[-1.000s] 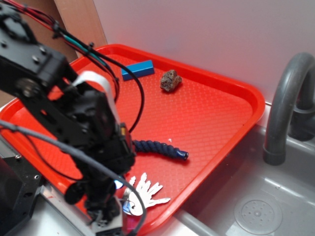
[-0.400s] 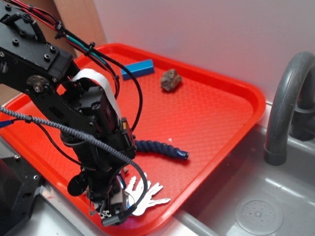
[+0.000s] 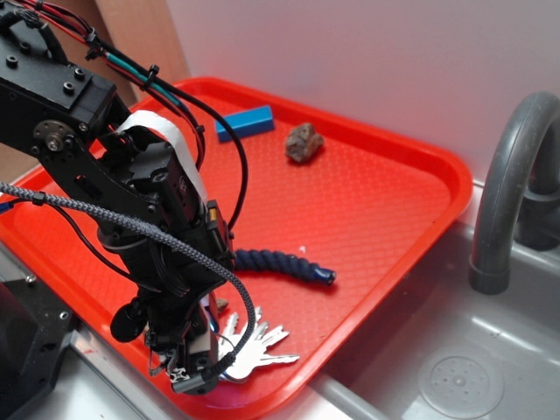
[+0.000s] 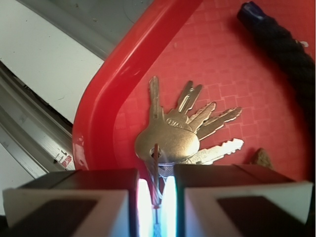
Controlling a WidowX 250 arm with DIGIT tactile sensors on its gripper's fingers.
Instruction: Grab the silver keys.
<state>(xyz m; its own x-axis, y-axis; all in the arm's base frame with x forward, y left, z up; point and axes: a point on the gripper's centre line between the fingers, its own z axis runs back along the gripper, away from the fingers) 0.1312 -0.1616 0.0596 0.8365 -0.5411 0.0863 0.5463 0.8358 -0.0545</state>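
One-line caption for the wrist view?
Tool pinching the thin wire ring of fanned pale silver metal keys near red plastic tray's corner.

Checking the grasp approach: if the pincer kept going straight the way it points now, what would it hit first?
Most likely the keys: the pincer is nearly shut around their wire ring, with the key heads directly ahead. Beyond them lies the tray. The remaining gap is hard to judge.
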